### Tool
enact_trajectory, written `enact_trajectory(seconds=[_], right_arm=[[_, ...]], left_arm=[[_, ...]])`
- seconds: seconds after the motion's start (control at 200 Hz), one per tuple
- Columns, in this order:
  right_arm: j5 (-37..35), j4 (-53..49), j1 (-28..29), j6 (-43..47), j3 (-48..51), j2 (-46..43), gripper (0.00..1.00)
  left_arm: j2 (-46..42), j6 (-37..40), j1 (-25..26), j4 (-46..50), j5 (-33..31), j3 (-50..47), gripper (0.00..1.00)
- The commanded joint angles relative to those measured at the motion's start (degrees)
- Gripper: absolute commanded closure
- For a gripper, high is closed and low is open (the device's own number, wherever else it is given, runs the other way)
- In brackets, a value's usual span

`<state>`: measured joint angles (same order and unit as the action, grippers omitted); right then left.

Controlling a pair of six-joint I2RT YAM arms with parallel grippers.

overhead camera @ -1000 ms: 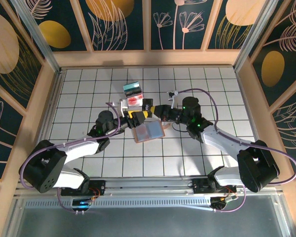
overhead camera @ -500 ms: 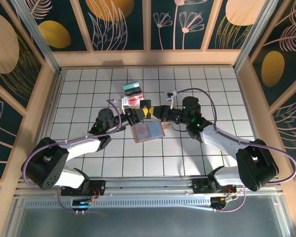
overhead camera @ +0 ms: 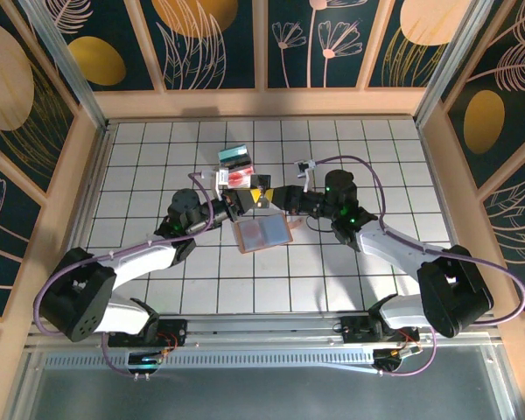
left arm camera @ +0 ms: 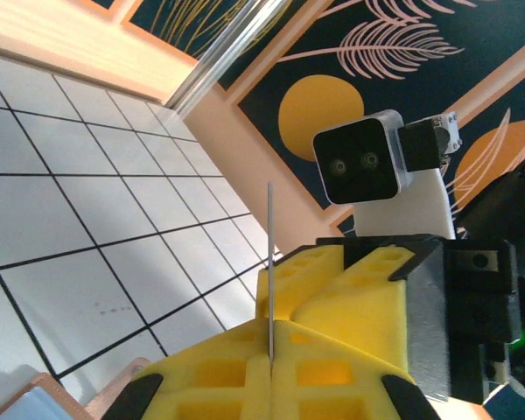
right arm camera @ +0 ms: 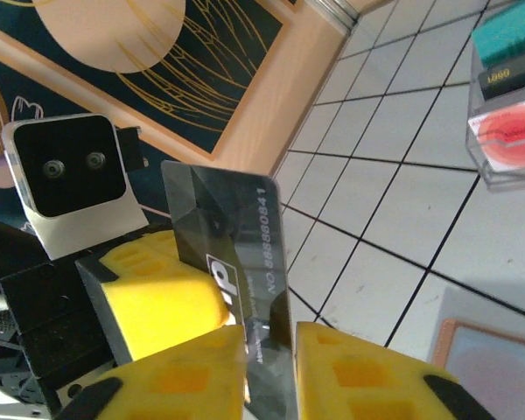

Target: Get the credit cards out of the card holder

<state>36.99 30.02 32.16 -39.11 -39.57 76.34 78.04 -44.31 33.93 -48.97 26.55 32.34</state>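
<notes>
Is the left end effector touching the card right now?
Touching. The left wrist view shows the card edge-on, its lower end clamped in the seam between the left end effector's closed yellow pads, no gap.

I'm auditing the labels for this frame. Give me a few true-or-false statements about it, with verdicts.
1. The left gripper has its jaws shut on a card. True.
2. The card holder is folded shut. False: it lies open on the tiles, grey-blue inside up.
3. The clear box lies nearer the arm bases than the card holder. False: it lies beyond it, toward the far wall.
4. The card is dark with a printed number. True.
</notes>
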Motion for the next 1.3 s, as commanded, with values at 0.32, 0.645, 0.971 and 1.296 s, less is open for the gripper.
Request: enact_trajectory(seconds=[0.32, 0.645, 0.971, 1.296], right_arm=[[-8.5, -9.3, 0.3, 7.0, -1.0, -8.4, 0.48], [-16.8, -9.2, 0.2, 7.4, 2.3, -16.2, 0.25], [-17.2, -13.1, -2.7, 6.4, 2.3, -20.0, 0.01], [-17.4, -12.6, -4.8, 4.7, 3.9, -19.3, 0.01]], left_arm=[[-9.7, 26.5, -0.1, 27.1, -6.0, 8.7, 1.00], [-7.2, 42.1, -0.6, 42.2, -11.4, 17.4, 1.00], [-1.1, 56.1, -2.3, 51.3, -14.5, 26.1, 1.00], [11.3, 62.7, -10.5, 58.9, -10.6, 37.2, 1.00]])
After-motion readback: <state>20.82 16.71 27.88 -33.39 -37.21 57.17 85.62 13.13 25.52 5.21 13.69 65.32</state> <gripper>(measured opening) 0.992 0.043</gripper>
